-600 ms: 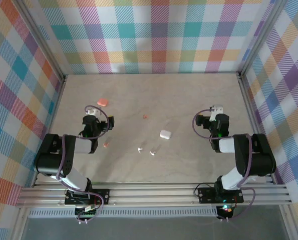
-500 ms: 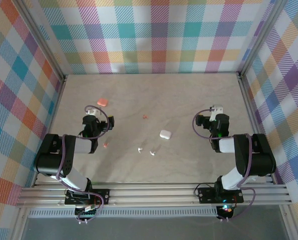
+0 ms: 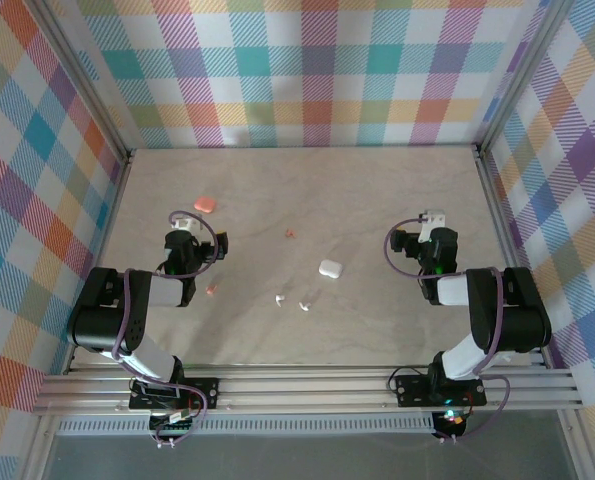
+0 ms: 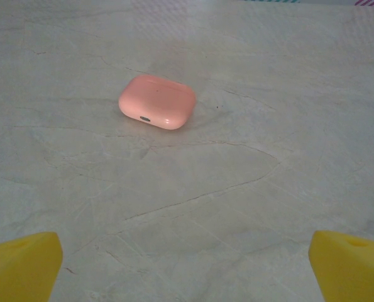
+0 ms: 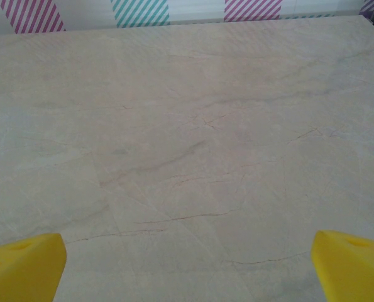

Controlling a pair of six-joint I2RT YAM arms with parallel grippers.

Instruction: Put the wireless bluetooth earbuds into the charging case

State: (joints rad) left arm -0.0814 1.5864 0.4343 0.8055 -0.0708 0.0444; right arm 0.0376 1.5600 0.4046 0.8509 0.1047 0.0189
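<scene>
Pink charging case [image 4: 156, 101] lies ahead of wide, empty left fingers [image 4: 20, 264]; right fingers [image 5: 23, 264] likewise. Nothing moved; insertion unstarted.

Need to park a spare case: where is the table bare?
Bare: the far strip along the back wall, and right of the white case toward the right wall. Crowded: the middle, around the scattered earbuds.
</scene>
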